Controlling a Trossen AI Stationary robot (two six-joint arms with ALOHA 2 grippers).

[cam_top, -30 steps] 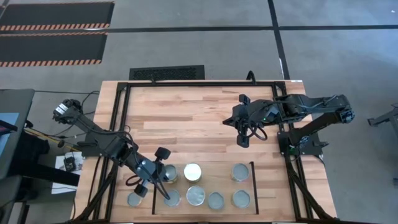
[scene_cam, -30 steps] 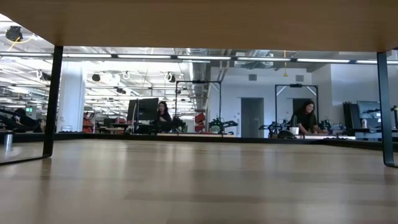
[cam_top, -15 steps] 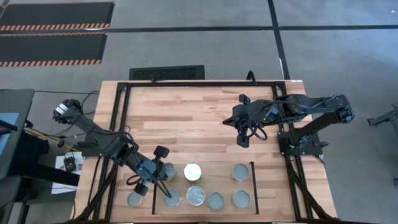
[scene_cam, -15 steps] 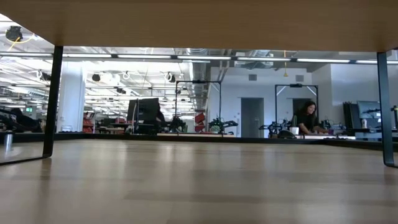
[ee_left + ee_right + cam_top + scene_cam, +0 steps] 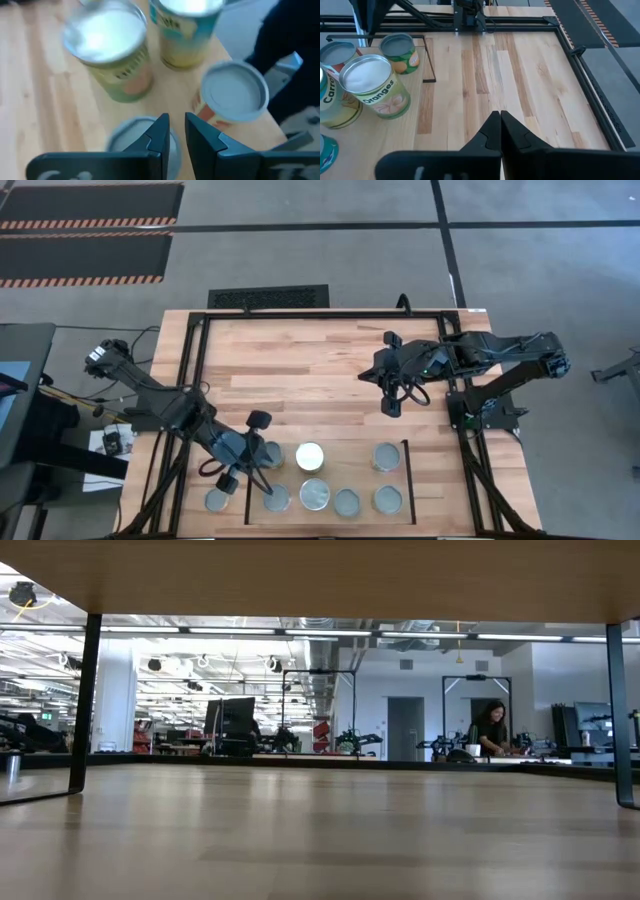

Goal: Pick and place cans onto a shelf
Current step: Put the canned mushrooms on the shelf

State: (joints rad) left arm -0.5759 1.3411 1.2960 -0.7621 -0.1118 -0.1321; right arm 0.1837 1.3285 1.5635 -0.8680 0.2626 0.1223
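Observation:
Several cans stand upright on their bases on the shelf (image 5: 345, 468), a wood section between two thin black bars. Among them are a white-topped can (image 5: 310, 455), a wider can (image 5: 315, 494) and a can at the left bar (image 5: 272, 456). One can (image 5: 218, 500) stands left of that bar. My left gripper (image 5: 255, 455) hangs over the can at the left bar (image 5: 127, 145), with its fingers almost together and holding nothing. My right gripper (image 5: 370, 375) is shut and empty over bare wood at the far right (image 5: 500, 117). My left gripper's fingers (image 5: 159, 134) stand over the grey top of the can at the left bar (image 5: 125, 146). They hide the spot beneath them, but they do not touch it.
A black metal frame (image 5: 195, 370) runs around the table. Bare planks (image 5: 300, 370) lie between the two arms. The near edge (image 5: 260, 120) is close in front of the front row of cans. The low view shows only a bare wooden surface and the room, with a person (image 5: 492, 730) far behind.
My left gripper has risen slightly. The cans and my right arm have kept still.

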